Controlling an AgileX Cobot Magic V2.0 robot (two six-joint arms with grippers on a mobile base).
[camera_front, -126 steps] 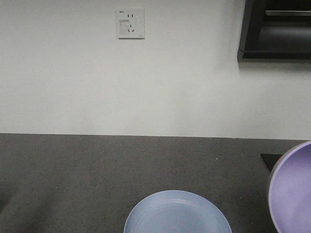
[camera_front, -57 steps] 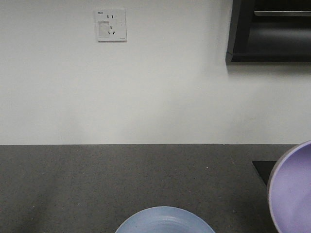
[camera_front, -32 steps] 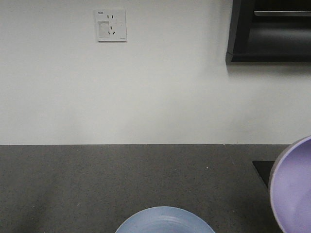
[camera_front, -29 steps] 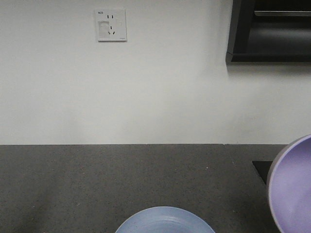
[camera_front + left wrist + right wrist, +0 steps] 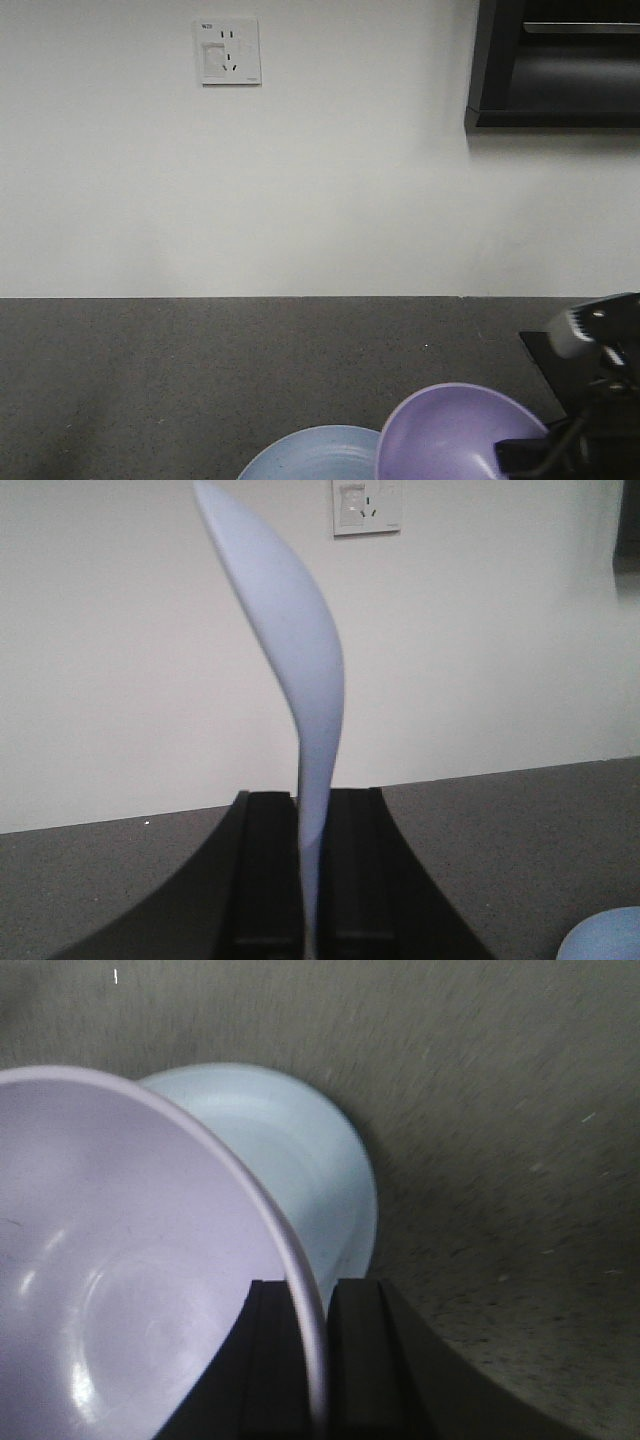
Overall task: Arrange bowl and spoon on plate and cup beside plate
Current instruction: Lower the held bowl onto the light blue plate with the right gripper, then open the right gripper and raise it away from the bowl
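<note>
My right gripper is shut on the rim of the lavender bowl, which hangs tilted over the right edge of the pale blue plate. In the front view the bowl overlaps the plate at the bottom edge, with the right arm beside it. My left gripper is shut on the handle of the pale blue spoon, which stands upright with its scoop up. The cup is out of view.
A dark speckled counter runs back to a white wall with a socket. A black cabinet hangs at the upper right. A dark flat panel lies on the counter at the right.
The bowl has swung left and down from the right edge of the front view to hang over the plate's right side, and the right arm has come into view.
</note>
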